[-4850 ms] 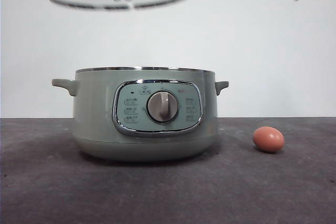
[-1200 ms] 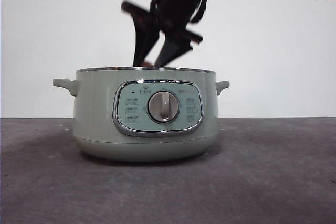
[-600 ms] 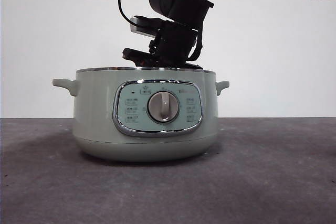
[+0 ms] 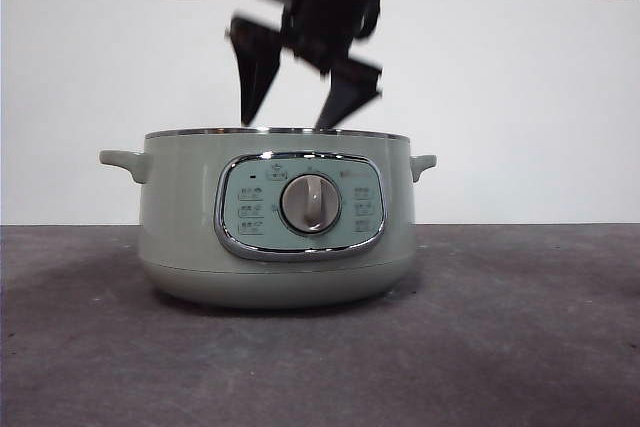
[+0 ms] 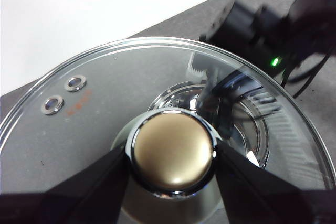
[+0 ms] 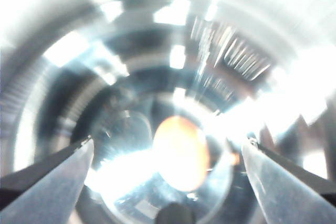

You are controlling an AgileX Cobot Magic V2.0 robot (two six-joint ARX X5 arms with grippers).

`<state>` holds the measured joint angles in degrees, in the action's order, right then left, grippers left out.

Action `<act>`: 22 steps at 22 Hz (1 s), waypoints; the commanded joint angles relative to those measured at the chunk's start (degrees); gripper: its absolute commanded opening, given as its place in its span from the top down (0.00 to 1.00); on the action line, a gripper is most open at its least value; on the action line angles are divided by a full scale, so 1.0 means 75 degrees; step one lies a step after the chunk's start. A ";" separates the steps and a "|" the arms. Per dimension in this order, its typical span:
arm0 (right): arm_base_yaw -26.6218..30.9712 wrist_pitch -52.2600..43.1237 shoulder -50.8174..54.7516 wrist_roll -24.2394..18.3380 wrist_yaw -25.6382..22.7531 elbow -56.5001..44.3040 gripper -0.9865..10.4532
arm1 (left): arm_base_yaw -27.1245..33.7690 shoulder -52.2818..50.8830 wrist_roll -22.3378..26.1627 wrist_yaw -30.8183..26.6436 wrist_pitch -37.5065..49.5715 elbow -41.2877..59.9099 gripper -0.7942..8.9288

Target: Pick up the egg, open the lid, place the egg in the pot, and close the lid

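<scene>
The pot [image 4: 275, 217] is seen standing uncovered on the table [image 4: 520, 347], and the egg [image 6: 181, 153] lies on its shiny floor. Above its rim the right gripper [image 4: 295, 87] is held with jaws spread wide and empty. The lid [image 5: 79, 124] is kept aloft, its knob [image 5: 172, 152] clamped by the left gripper [image 5: 170, 169].

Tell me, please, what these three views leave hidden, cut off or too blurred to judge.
- Front view: the pot wall hides its inside, so no egg shows there.
- Front view: the right gripper is motion-blurred above the rim, its arm cut off by the top edge.
- Right wrist view: the egg is an orange blur between open fingers; its exact resting spot is unclear.
- Left wrist view: the lid, held by its knob, runs off the bottom edge.
</scene>
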<state>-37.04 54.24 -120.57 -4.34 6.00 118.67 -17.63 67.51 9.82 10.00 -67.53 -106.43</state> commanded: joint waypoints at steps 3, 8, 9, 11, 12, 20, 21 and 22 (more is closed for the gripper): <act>0.0105 0.2090 -0.0082 0.0032 -0.0041 0.2250 0.50 | 0.0026 -0.0052 -0.0047 0.0061 0.0329 -0.0067 0.93; 0.0440 0.3290 0.0379 0.0210 -0.0117 0.3547 0.50 | 0.0009 0.0216 -0.0047 0.0125 0.0326 -0.0067 0.93; 0.0495 0.3293 0.0583 0.0268 -0.0128 0.3541 0.50 | -0.0035 0.0306 -0.0047 0.0125 0.0338 -0.0067 0.93; 0.0545 0.3299 0.1075 0.0332 -0.0131 0.3538 0.50 | -0.0125 0.0455 -0.0047 0.0125 0.0356 -0.0067 0.93; 0.0554 0.3302 0.1338 0.0353 -0.0154 0.3538 0.50 | -0.0172 0.0536 -0.0047 0.0125 0.0388 -0.0067 0.93; 0.0542 0.3308 0.4182 0.0376 -0.0146 0.2387 0.50 | -0.0769 0.1655 -0.0047 0.0350 0.0816 -0.0067 0.93; 0.0542 0.3308 0.4642 0.0376 -0.0146 0.1970 0.50 | -0.0842 0.1868 -0.0044 0.0350 0.0892 -0.0064 0.93; 0.0542 0.3308 0.5106 0.0376 -0.0149 0.1527 0.50 | -0.0898 0.2078 -0.0044 0.0350 0.0953 -0.0064 0.93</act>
<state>-32.77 77.60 -84.01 -2.13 4.89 132.22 -24.14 82.98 9.82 12.21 -62.94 -106.43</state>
